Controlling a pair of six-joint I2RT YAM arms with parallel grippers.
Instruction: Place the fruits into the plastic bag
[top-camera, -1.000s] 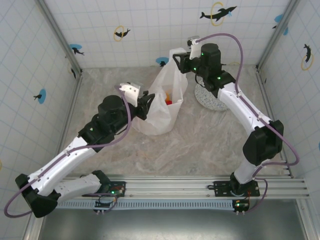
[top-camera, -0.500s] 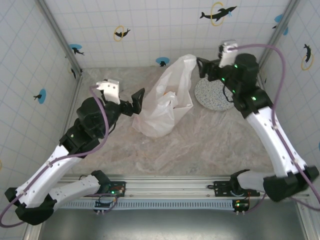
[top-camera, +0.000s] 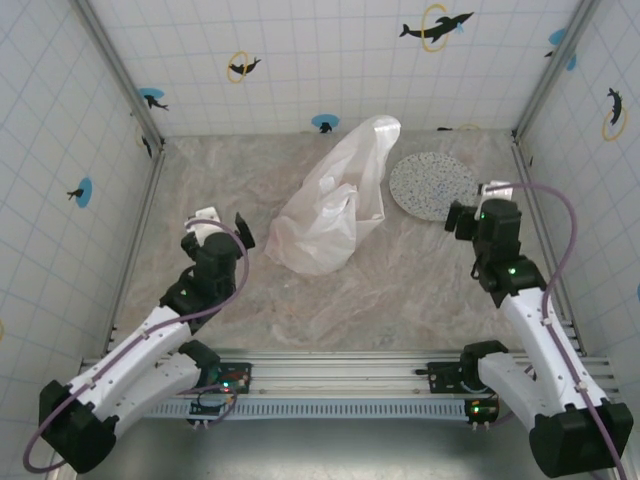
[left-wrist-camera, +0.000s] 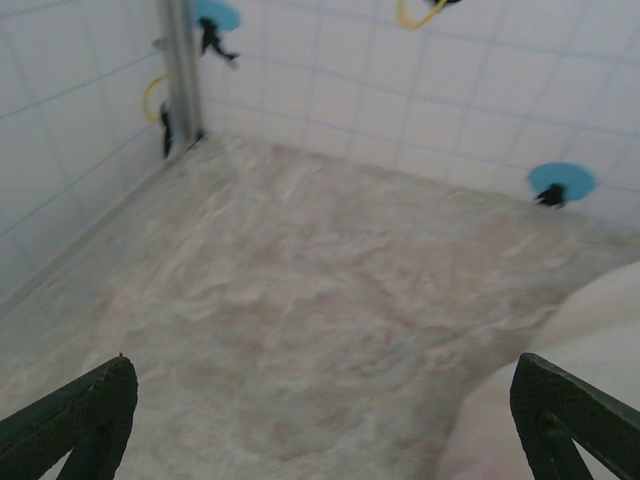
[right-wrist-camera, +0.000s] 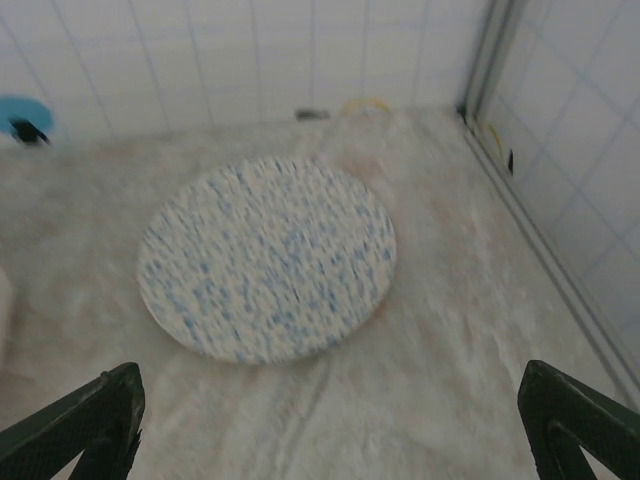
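Observation:
The plastic bag (top-camera: 335, 205) lies slumped on the marble table, its top leaning toward the back wall, and nothing holds it. Its white film fills the lower right corner (left-wrist-camera: 600, 330) of the left wrist view. The fruits are hidden; none shows through the film. My left gripper (top-camera: 222, 224) hovers left of the bag, apart from it, and stands open (left-wrist-camera: 325, 420) with bare table between its fingers. On the right, near the plate's front edge, my right gripper (top-camera: 462, 215) is open (right-wrist-camera: 330, 420) and empty.
A round speckled grey-white plate (top-camera: 432, 185) (right-wrist-camera: 268, 260) sits right of the bag with nothing on it. Tiled walls and metal corner posts (top-camera: 140, 120) close the table on three sides. The arms' rail (top-camera: 350, 375) runs along the near edge.
Both grippers opened, let go of the bag's rim and drew back toward the near edge. The bag sagged and its mouth fell shut, hiding the fruits.

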